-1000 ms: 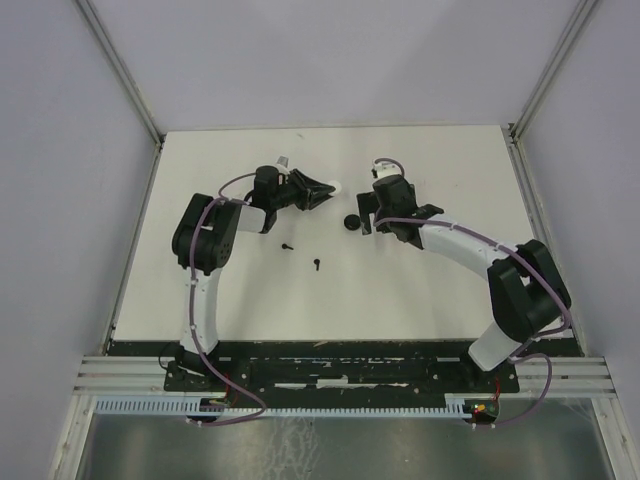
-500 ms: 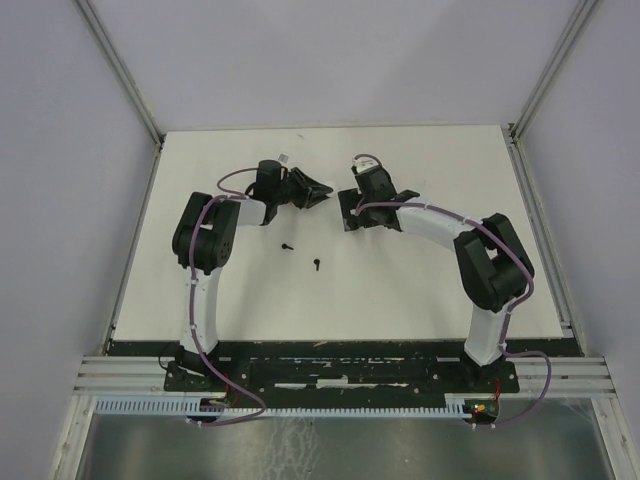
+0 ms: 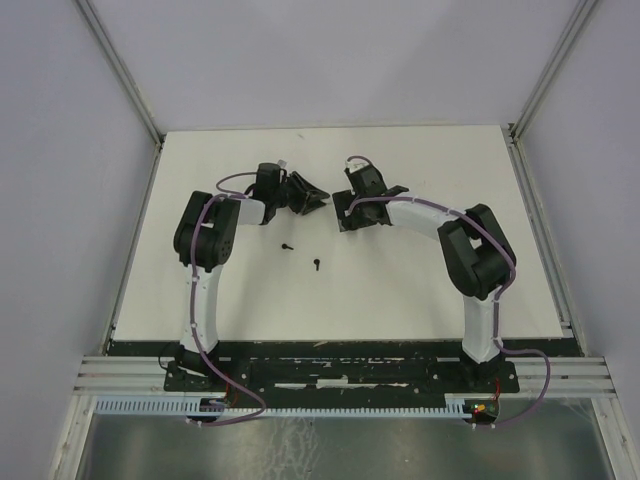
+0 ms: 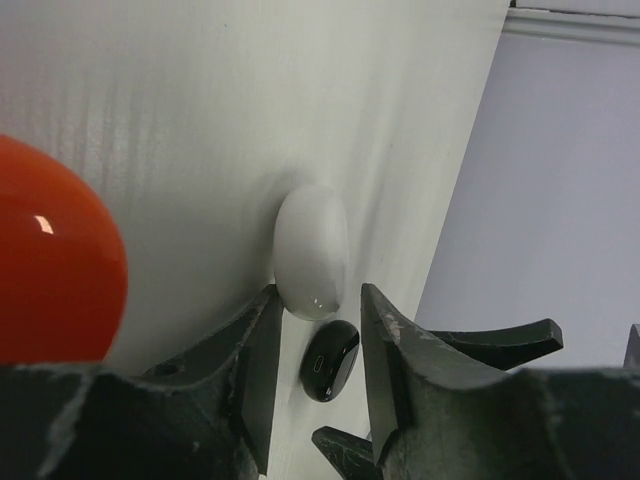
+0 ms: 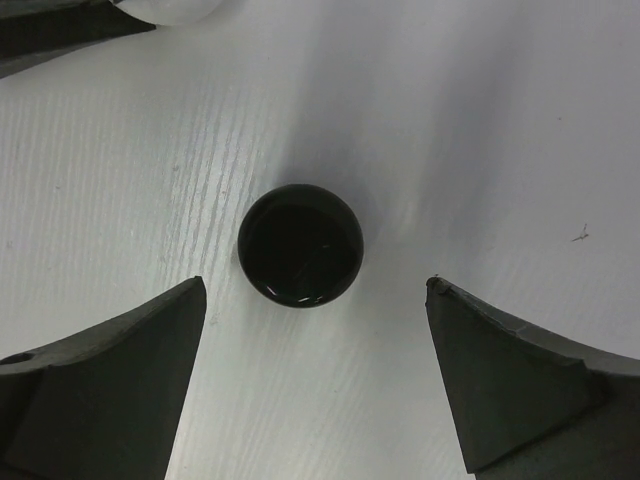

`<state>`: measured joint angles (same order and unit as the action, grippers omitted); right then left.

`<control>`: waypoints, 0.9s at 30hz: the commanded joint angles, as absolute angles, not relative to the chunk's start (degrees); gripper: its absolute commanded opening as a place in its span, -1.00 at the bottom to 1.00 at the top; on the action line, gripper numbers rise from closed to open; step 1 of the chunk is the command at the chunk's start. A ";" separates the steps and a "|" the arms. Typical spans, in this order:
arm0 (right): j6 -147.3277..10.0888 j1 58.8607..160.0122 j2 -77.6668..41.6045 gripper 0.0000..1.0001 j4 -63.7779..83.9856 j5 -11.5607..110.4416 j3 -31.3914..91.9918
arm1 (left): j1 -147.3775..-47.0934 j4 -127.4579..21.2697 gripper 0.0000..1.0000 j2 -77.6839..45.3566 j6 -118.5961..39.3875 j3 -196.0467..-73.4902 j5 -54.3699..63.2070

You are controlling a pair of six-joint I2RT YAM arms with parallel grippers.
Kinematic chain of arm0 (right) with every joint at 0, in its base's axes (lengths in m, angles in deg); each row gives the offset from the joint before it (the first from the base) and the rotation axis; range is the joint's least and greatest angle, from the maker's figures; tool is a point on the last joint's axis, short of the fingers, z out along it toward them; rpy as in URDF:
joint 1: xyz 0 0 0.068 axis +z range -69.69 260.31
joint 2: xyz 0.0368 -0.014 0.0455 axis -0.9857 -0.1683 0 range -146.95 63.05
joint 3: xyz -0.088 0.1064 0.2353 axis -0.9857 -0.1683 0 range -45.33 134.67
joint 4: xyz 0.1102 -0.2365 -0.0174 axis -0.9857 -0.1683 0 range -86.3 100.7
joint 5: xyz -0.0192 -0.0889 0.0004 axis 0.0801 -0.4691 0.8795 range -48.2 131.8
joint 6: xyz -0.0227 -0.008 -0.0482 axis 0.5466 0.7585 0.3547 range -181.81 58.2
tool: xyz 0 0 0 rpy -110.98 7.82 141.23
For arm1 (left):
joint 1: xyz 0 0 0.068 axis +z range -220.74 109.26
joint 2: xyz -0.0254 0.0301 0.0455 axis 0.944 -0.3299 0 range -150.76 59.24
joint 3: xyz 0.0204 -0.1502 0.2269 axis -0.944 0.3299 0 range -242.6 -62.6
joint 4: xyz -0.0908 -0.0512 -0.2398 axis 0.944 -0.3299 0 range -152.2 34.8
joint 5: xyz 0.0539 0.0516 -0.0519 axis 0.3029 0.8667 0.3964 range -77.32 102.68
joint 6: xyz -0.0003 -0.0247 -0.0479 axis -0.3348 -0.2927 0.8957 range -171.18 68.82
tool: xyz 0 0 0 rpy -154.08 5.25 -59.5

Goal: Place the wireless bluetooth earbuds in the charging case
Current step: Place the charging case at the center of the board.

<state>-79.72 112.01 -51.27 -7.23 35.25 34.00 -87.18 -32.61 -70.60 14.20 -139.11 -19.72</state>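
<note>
Two tiny black earbuds (image 3: pixel 288 244) (image 3: pixel 316 265) lie on the white table in front of my left arm, apart from both grippers. A closed black charging case (image 5: pixel 300 245) lies just ahead of my right gripper (image 5: pixel 315 290), which is wide open above it. The case also shows in the left wrist view (image 4: pixel 330 360), with its port facing me. My left gripper (image 4: pixel 316 292) is narrowly open, and the near end of a white oval case (image 4: pixel 311 252) sits at its fingertips. In the top view the grippers (image 3: pixel 318 196) (image 3: pixel 345 212) nearly meet, hiding both cases.
A red rounded object (image 4: pixel 50 265) sits close on the left of the left wrist view. The table's back wall and raised side rails (image 3: pixel 135 250) bound the white surface.
My right arm has swung left and away from its base, bringing its open gripper over the black case. My left gripper has moved down.
</note>
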 commanded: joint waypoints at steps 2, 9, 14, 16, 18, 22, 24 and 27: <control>-79.44 111.85 -53.07 0.98 -6.62 36.28 37.40 | -86.49 -32.04 -0.05 -69.50 11.08 -140.12 -19.21; -79.77 111.78 -55.26 0.98 -6.52 37.65 39.30 | -85.50 -30.15 0.01 -65.96 11.77 -136.03 -19.73; -80.79 111.99 -55.53 0.97 -6.02 40.29 39.04 | -84.33 -26.95 0.01 -59.42 12.17 -128.94 -19.58; -81.15 112.29 -55.27 0.96 -5.73 41.45 38.43 | -83.68 -25.19 0.01 -55.94 12.40 -125.70 -19.58; -81.47 112.74 -55.01 0.96 -4.95 41.83 37.62 | -82.92 -23.60 0.01 -53.06 12.77 -122.36 -19.47; -81.67 114.42 -54.85 0.96 -4.99 41.97 36.71 | -81.41 -22.36 0.02 -48.00 12.48 -117.35 -19.49; -81.86 115.47 -54.45 0.95 -5.14 41.89 36.17 | -80.67 -22.40 0.02 -45.76 11.83 -115.22 -19.49; -81.79 117.90 -52.68 0.94 -5.69 41.86 34.60 | -79.71 -22.63 0.01 -42.73 11.19 -112.68 -19.47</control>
